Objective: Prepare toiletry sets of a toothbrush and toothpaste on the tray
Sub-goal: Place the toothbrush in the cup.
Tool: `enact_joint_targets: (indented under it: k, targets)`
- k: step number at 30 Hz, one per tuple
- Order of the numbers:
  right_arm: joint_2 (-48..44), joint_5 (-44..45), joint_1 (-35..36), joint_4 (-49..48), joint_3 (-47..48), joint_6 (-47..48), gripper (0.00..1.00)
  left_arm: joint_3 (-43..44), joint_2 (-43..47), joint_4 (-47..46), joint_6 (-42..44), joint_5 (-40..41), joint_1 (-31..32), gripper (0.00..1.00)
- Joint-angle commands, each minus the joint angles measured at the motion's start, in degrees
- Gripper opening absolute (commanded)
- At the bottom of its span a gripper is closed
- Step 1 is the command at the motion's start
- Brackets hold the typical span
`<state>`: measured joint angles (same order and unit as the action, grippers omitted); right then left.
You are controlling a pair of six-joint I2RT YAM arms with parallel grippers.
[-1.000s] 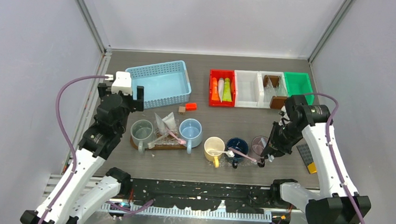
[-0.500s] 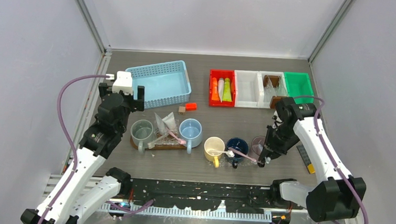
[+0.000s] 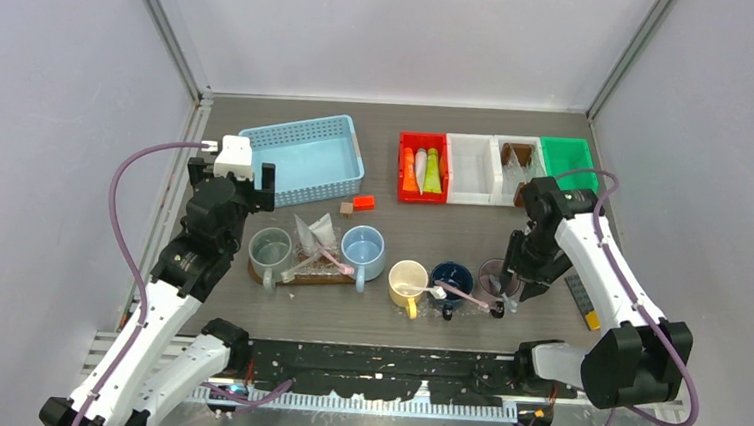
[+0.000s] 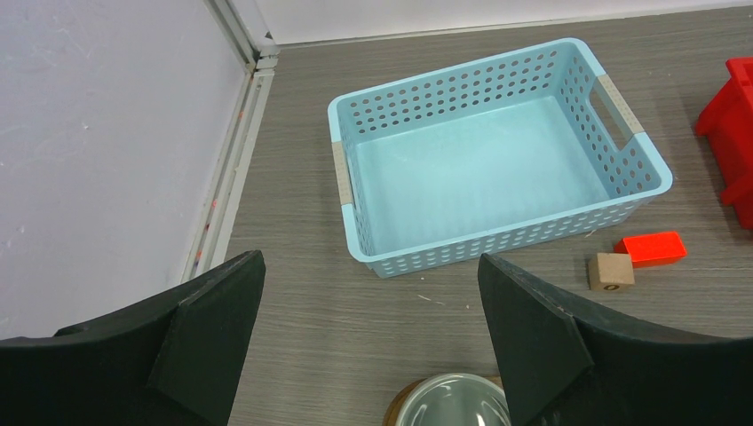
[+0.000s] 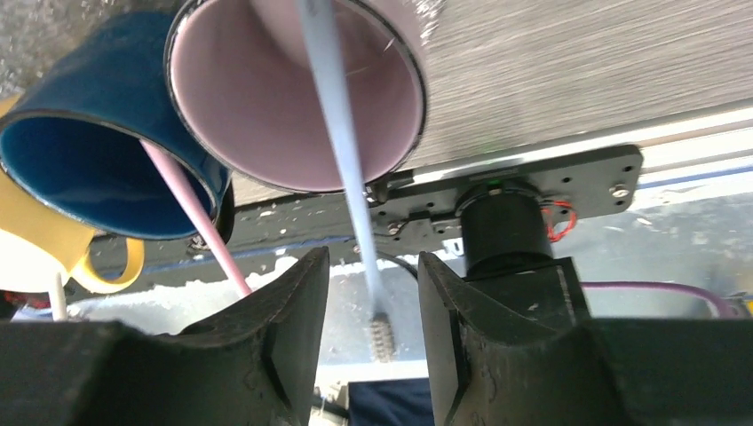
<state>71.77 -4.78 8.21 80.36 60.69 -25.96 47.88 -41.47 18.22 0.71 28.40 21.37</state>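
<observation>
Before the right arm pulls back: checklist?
1. Toothbrush in mauve mug: ok, it leans out over the rim.
2. Right gripper off the brush: ok, there is a gap on both sides.
3. Left gripper open and empty: ok.
4. Tubes in red bin: ok, three there.
5. A tube in the mauve mug: not ok, none seen.
6. Mauve mug on tray: not ok, it stands on the table.
</observation>
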Motion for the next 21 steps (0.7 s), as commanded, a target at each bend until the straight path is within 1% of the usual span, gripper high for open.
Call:
enact_joint_targets:
  k: [1, 5, 10, 15, 21]
  targets:
    - [-2.01, 11.48, 0.23, 2.08, 5.13, -1.19, 0.49, 0.02, 0.43, -3.38, 0.78, 0.07, 0.26, 0.93]
    - [-1.84, 16.49, 0.23, 2.81, 10.14, -0.91, 0.55, 0.02, 0.42, -3.41, 0.87, 0.19, 0.26, 0.93]
    - [0.21, 21.26, 0.15, 0.12, 17.27, -0.66, 0.67, 0.02, 0.59, -3.36, 0.87, 0.18, 0.26, 0.93]
    - [4.44, 23.54, -0.35, -7.56, 23.71, -0.29, 0.7, 0.02, 0.86, -3.36, 0.79, 0.11, 0.26, 0.93]
    - [12.98, 20.39, -4.23, -16.7, 31.91, 1.77, 0.71, -0.07, 1.19, -3.45, 0.59, -0.23, 0.26, 0.93]
